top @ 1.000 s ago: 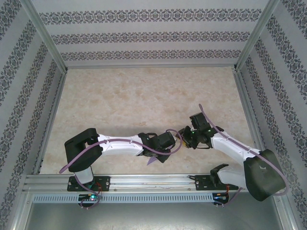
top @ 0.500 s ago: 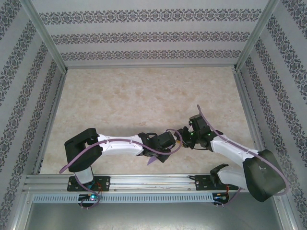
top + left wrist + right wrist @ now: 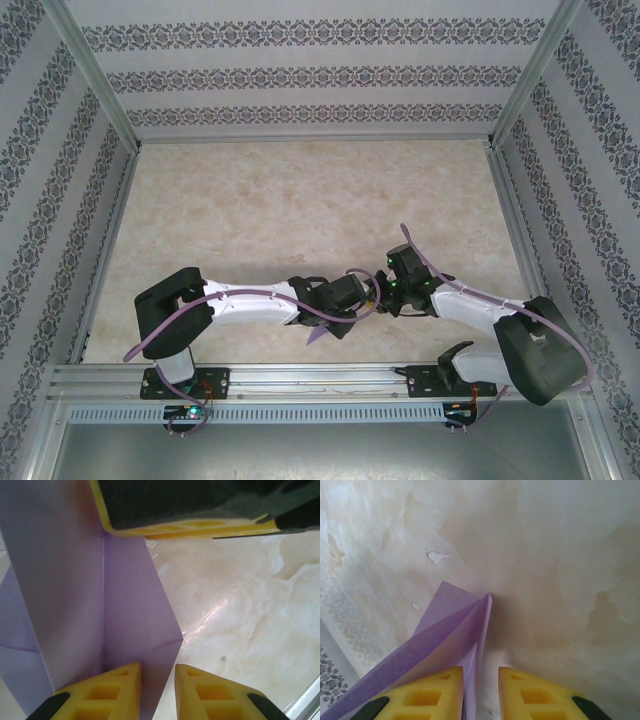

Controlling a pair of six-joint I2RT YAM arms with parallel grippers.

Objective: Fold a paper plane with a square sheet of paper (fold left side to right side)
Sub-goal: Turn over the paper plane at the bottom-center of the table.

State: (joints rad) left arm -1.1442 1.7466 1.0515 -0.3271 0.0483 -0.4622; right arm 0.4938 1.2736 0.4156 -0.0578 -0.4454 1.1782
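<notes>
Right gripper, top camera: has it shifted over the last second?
Yes. The right gripper has moved left, away from the table's right rail and closer to the left gripper.

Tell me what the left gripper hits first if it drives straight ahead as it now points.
The folded lavender-purple paper sheet, lying across the gap between the left gripper's fingers. Past it is the table top; a yellow-and-black finger of the right gripper is also in view, though its depth is unclear, so I can't tell how it lies relative to the line.
</notes>
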